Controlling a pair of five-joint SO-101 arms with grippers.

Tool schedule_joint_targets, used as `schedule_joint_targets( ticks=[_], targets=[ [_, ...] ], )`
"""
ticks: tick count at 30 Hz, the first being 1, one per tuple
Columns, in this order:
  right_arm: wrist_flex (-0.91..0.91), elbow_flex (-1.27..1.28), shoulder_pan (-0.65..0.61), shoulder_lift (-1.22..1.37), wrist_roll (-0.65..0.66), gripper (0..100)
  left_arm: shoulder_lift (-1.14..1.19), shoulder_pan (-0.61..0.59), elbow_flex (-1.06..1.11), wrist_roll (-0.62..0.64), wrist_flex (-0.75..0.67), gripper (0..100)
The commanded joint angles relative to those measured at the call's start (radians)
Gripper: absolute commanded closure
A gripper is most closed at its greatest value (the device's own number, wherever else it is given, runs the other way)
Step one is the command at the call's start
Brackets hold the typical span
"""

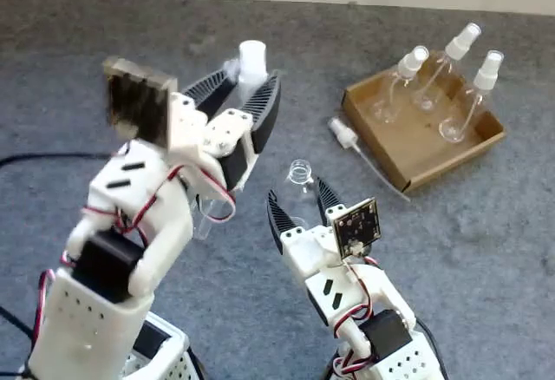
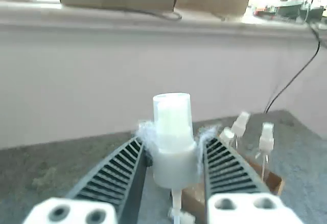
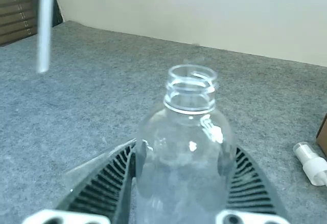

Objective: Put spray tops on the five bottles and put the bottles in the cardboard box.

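My left gripper [image 1: 245, 94] is raised above the carpet and shut on a white spray top [image 1: 251, 57], cap upward. In the left wrist view the spray top [image 2: 172, 142] sits between the black fingers [image 2: 225, 168], its thin tube hanging below. My right gripper [image 1: 301, 202] is shut on a clear open-necked bottle [image 1: 299, 173] standing upright; the right wrist view has the bottle [image 3: 186, 147] between the pads and the hanging tube [image 3: 45, 24] off to one side. The cardboard box [image 1: 373, 141] at the right holds three bottles with spray tops [image 1: 442, 68].
A loose spray top [image 1: 344, 133] with a long tube lies on the grey carpet against the box's near-left side, also in the right wrist view [image 3: 310, 161]. Something clear [image 1: 201, 217] shows partly under the left arm. A wall runs along the far side.
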Motion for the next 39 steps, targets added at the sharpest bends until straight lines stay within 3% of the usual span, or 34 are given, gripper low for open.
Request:
schedule_joint_targets(
  ticks=[1, 6, 12, 24, 37, 39],
  targets=[
    [0.002, 0.145, -0.01, -0.005, 0.0, 83.9, -0.157, 0.028, 0.216, 0.012, -0.344, 98],
    [0.002, 0.145, -0.01, -0.005, 0.0, 83.9, -0.24, 0.064, 0.366, 0.014, -0.572, 98],
    [0.004, 0.145, -0.01, -0.004, 0.0, 83.9, -0.255, 0.18, 0.456, 0.014, -0.684, 98],
    [-0.001, 0.145, -0.012, -0.013, 0.0, 83.9, -0.252, 0.14, 0.544, 0.012, -0.91, 98],
    [-0.143, 0.148, -0.013, -0.013, 0.005, 83.9, -0.252, 0.142, 0.568, 0.011, -0.925, 98],
    [-0.143, 0.148, -0.013, -0.013, 0.057, 84.0, -0.251, 0.143, 0.572, 0.012, -0.925, 98]
  ],
)
